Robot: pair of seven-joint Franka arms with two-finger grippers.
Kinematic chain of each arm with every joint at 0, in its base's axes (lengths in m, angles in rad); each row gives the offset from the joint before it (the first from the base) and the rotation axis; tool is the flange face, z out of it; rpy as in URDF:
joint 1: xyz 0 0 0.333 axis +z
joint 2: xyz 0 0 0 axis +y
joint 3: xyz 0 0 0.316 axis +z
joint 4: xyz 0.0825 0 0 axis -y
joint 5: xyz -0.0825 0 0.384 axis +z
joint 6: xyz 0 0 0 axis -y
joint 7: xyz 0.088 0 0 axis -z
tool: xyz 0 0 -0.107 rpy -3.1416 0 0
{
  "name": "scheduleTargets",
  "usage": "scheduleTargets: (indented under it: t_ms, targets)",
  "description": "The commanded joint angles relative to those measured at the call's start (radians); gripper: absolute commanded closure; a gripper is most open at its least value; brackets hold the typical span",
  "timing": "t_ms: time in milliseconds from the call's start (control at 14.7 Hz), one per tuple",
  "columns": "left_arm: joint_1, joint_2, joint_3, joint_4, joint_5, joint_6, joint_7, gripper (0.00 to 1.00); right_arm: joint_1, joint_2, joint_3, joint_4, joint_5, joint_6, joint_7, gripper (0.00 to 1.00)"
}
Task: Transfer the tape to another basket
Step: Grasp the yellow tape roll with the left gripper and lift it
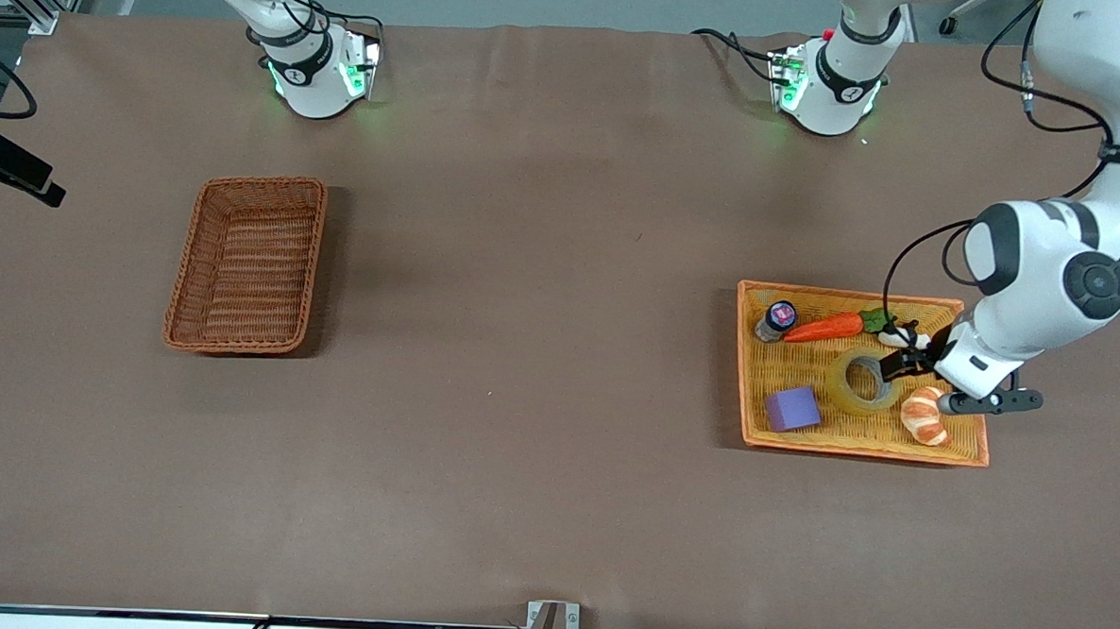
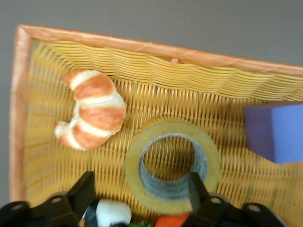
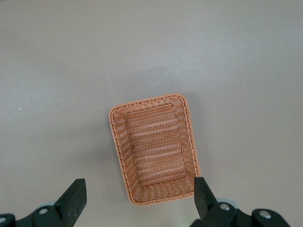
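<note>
The tape, a yellowish ring with a grey core, lies flat in the orange-yellow woven tray at the left arm's end of the table. My left gripper is open and low over the tape's edge. In the left wrist view the gripper has one finger over the ring of the tape and the other outside it. The reddish-brown basket stands empty toward the right arm's end. My right gripper is open and empty, waiting high over that basket; it is at the far left edge of the front view.
In the tray with the tape lie a carrot, a small bottle, a purple cube, a croissant and a white and black toy. The croissant and the toy are close to the left gripper.
</note>
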State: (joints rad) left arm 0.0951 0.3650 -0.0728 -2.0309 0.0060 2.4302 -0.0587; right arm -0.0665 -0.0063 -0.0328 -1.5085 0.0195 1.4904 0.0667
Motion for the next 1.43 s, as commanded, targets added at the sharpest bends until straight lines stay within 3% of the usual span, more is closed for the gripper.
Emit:
scheduleTargets:
  t_ms: [0,68,273,477,682,750,955,1091,1227,1364]
  targets:
    - [0.001,0.057,0.001,0.006,0.002,0.044,0.011,0.25,-0.007,-0.011,0.001,-0.004,0.022,0.001,-0.011,0.00]
    - [0.001,0.067,0.001,0.006,0.002,0.044,0.011,0.32,-0.007,-0.011,0.001,-0.004,0.023,0.001,-0.011,0.00]
    - [-0.003,0.081,0.001,0.003,0.003,0.044,0.016,0.69,-0.007,-0.011,0.001,-0.004,0.023,0.002,-0.011,0.00]
    - [-0.011,0.077,-0.005,0.011,0.003,0.041,0.011,0.98,-0.007,-0.011,0.001,-0.004,0.022,0.002,-0.011,0.00]
    - [-0.028,0.007,-0.031,0.026,0.002,0.015,0.005,1.00,-0.007,-0.011,0.001,-0.004,0.023,0.002,-0.011,0.00]
    - [-0.026,-0.026,-0.051,0.052,0.002,-0.050,0.003,1.00,-0.007,-0.011,0.001,-0.004,0.023,0.002,-0.011,0.00]
    - [-0.026,-0.055,-0.145,0.266,-0.001,-0.386,-0.009,1.00,-0.009,-0.011,-0.001,-0.004,0.023,0.001,-0.011,0.00]
    - [-0.040,-0.040,-0.235,0.366,-0.008,-0.515,-0.114,1.00,-0.009,-0.011,-0.001,-0.004,0.023,0.002,-0.011,0.00]
    - [-0.118,-0.002,-0.288,0.411,0.003,-0.517,-0.322,1.00,-0.009,-0.011,-0.001,-0.004,0.023,0.002,-0.011,0.00]
    - [-0.249,0.064,-0.286,0.487,0.003,-0.517,-0.461,1.00,-0.009,-0.011,-0.001,-0.004,0.023,0.002,-0.011,0.00]
